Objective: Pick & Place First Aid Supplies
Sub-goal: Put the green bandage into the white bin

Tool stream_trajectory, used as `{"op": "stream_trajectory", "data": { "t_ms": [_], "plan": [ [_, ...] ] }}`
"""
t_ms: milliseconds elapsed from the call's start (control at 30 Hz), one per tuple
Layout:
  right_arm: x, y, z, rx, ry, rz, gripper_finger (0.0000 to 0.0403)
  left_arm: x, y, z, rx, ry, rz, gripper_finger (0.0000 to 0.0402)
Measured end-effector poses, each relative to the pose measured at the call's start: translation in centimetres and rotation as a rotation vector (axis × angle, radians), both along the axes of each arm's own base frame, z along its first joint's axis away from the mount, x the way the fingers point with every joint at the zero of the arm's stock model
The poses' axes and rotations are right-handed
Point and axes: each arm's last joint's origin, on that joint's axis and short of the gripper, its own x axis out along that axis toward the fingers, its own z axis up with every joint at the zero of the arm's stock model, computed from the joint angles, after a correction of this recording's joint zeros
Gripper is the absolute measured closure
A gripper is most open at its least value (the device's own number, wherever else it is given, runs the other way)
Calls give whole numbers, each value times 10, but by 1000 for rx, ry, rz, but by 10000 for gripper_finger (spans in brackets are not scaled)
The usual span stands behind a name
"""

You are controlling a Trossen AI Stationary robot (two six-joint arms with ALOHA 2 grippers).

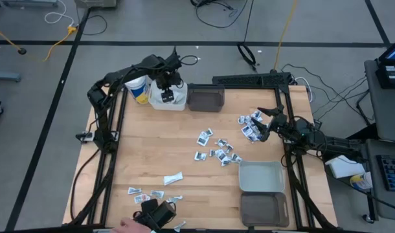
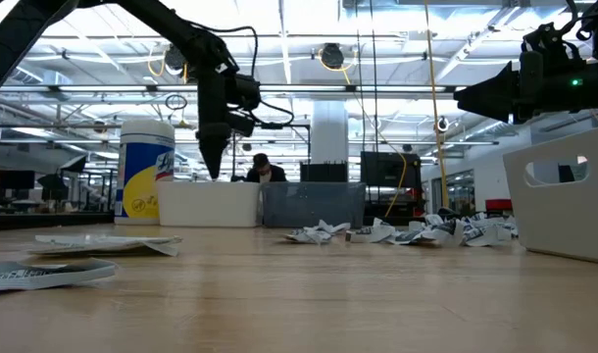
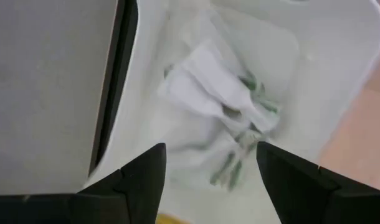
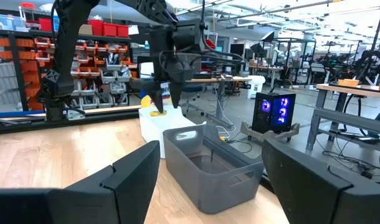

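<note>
First aid packets lie scattered on the table: a cluster mid-table (image 1: 218, 153), another by my right gripper (image 1: 249, 125), more at the near left (image 1: 151, 193). The low view shows them as a crumpled row (image 2: 407, 232). My left gripper (image 1: 166, 87) (image 3: 212, 149) hangs open, pointing down over the white bin (image 1: 179, 101). White sachets (image 3: 221, 96) lie on the bin's floor below the fingers. My right gripper (image 1: 265, 124) (image 4: 212, 146) is open and raised above the table beside the right cluster, holding nothing.
A grey bin (image 1: 205, 98) (image 4: 209, 168) stands right of the white bin, and a white canister with a yellow band (image 1: 138, 89) stands left of it. A light bin (image 1: 261, 176) and a dark bin (image 1: 264, 208) sit near right. A person's hand (image 1: 126, 225) is at the near edge.
</note>
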Motion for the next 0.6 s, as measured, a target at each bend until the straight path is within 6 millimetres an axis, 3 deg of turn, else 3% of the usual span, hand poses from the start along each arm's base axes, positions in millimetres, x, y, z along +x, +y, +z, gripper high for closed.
{"op": "stream_trajectory", "data": {
  "t_ms": [233,400,600],
  "plan": [
    [0,0,0,0,0,0,124,-2,-22,23,20,-11,23,143],
    [0,0,0,0,0,0,124,7,-68,22,48,-45,-81,150],
    [0,0,0,0,0,0,124,1,-133,14,52,-64,-198,156]
  ]
}}
